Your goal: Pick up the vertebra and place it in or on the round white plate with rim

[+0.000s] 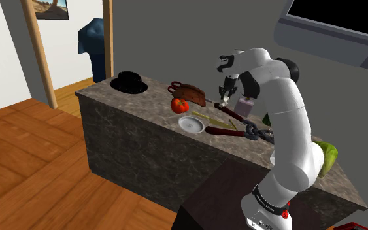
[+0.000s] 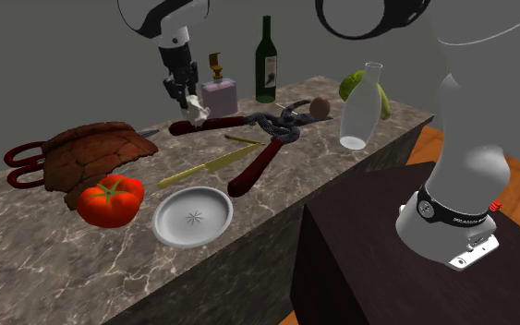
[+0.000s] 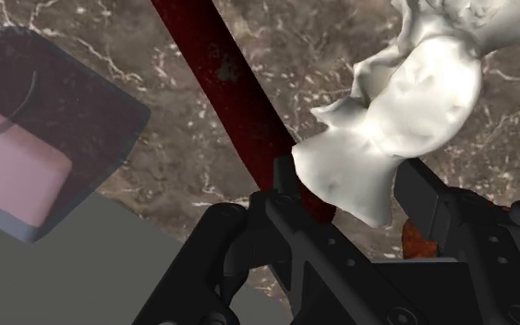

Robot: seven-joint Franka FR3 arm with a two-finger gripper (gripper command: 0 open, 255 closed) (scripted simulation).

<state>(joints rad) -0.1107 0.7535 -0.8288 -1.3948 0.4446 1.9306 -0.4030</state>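
We see a home kitchen: a dark veined marble worktop with a red tomato and green glass wine bottle, a wooden plank floor, a framed wall picture.

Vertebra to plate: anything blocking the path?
The gripper clasps the vertebra. Between it and the plate lie the cutters' dark red handle and a yellow-green stick, both flat on the counter. The tomato sits beside the plate, off the line. A lifted carry should probably clear them.
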